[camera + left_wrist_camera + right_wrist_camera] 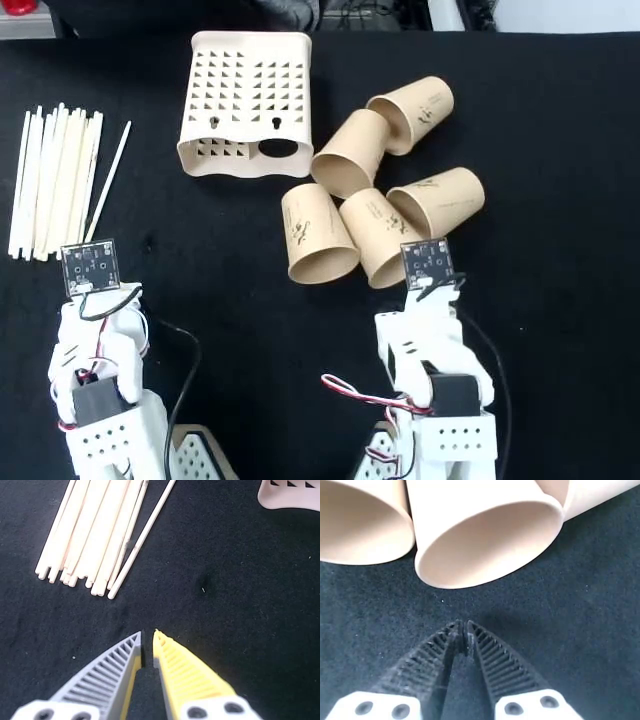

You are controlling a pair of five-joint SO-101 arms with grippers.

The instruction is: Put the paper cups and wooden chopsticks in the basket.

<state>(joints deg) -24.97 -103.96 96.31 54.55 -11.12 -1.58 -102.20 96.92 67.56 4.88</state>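
Several paper cups lie on their sides on the black table, right of centre. A bundle of wooden chopsticks lies at the far left, their ends in the left wrist view. The cream perforated basket lies on its side at the back centre. My left gripper is slightly open and empty, a short way in front of the chopstick ends. My right gripper is shut and empty, just in front of the open mouth of one cup.
One single chopstick lies apart, beside the bundle. A corner of the basket lies off to one side in the left wrist view. Bare black tabletop spreads between the two arms. Cables trail at the arm bases.
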